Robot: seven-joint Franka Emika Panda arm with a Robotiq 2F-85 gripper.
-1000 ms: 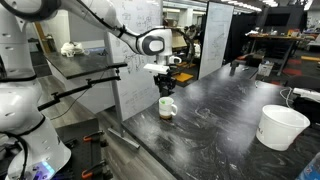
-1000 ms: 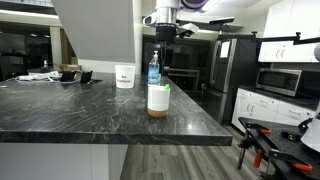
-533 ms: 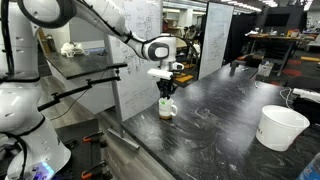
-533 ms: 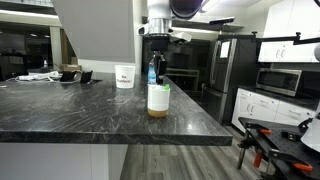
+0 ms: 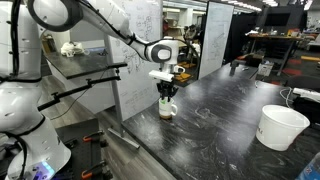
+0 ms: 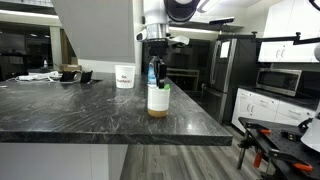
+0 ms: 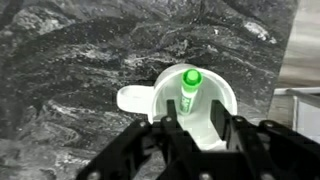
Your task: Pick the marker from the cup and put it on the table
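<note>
The white cup stands near the corner of the black marbled table. It also shows in an exterior view. The green marker stands upright inside the cup, cap up, and its top sticks out above the rim. My gripper hangs straight above the cup, pointing down. In the wrist view the gripper is open, with its fingers close to the marker, not touching it. The cup's handle points left in that view.
A larger white tub stands farther along the table, also seen in an exterior view. A white whiteboard panel rises behind the table edge near the cup. The table's edge and corner lie close to the cup.
My gripper has come down toward the cup, so its open fingers are now close to the marker's top. The cup and marker have not moved.
</note>
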